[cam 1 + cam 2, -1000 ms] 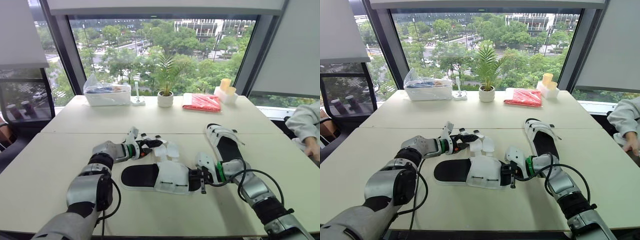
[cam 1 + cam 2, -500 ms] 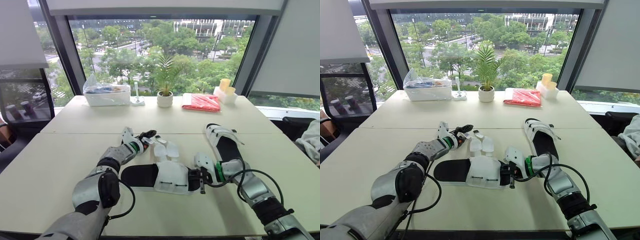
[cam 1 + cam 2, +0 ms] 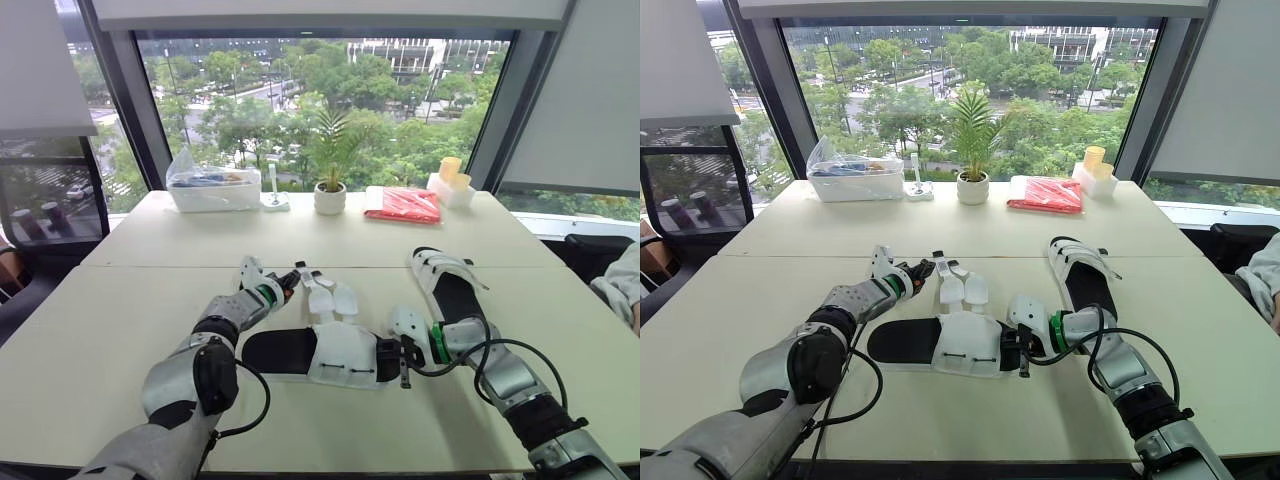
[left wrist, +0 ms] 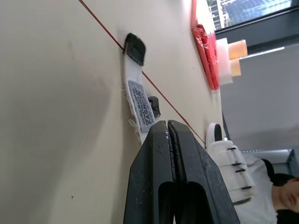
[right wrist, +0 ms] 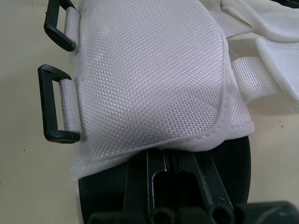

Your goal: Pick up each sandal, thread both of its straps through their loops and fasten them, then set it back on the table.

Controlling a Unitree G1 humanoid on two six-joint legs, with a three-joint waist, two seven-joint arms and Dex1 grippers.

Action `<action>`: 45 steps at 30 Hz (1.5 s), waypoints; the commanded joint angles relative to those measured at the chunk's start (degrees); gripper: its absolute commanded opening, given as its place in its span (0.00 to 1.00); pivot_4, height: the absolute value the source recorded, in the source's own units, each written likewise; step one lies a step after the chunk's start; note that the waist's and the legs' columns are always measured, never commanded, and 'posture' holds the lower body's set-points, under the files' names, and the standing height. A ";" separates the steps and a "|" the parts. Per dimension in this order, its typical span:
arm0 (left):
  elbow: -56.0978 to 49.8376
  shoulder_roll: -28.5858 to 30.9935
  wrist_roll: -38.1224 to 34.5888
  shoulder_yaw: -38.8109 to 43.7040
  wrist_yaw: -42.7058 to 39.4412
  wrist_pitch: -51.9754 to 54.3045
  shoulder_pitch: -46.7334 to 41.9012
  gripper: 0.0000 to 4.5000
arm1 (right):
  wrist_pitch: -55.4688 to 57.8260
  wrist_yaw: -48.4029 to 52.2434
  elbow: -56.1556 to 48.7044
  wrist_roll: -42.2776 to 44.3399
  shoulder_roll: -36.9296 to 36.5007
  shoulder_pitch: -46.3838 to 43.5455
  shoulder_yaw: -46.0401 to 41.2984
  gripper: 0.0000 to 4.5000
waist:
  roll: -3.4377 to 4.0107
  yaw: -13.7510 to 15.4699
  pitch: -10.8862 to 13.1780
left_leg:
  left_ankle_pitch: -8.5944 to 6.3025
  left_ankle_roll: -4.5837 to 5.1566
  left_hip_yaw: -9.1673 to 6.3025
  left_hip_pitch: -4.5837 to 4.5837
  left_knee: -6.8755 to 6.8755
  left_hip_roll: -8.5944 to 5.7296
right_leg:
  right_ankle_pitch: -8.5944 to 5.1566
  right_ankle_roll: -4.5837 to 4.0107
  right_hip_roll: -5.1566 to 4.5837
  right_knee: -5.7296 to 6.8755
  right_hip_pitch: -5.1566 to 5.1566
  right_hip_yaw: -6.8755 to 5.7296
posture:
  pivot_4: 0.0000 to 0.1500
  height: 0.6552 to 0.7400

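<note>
Two sandals lie on the table (image 3: pixel 100 330). One sandal (image 3: pixel 330 355) is low in the middle of the frame, lying sideways, with a black sole and a white top. Its two wide white straps (image 3: pixel 333 300) are open and lie flat on the table just above it. The other sandal (image 3: pixel 447 282) is to the right of the middle, pointing up the frame.

The left end effector (image 3: pixel 289 282) is just left of the open straps. Its fingers (image 4: pixel 156 154) are pressed closed. A thin white strap with a black tip (image 4: pixel 139 102) touches their tips, but I cannot tell if it is pinched.

The right end effector (image 3: pixel 401 358) is at the right end of the near sandal. Its fingers (image 5: pixel 187 179) sit close together on the black sole, with their tips tucked under the white top, so I cannot tell if they pinch anything.
</note>
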 commanded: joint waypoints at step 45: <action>0.04 -3.83 2.66 -1.67 -0.86 1.42 -1.30 0.01 | -1.13 -1.98 3.17 -5.43 -1.14 0.99 2.94 0.00 | -0.05 0.16 -0.27 | 0.00 -0.02 -0.05 0.33 -0.07 0.00 | 0.00 -0.01 -0.04 -0.12 0.42 -0.05 | 1.00 1.00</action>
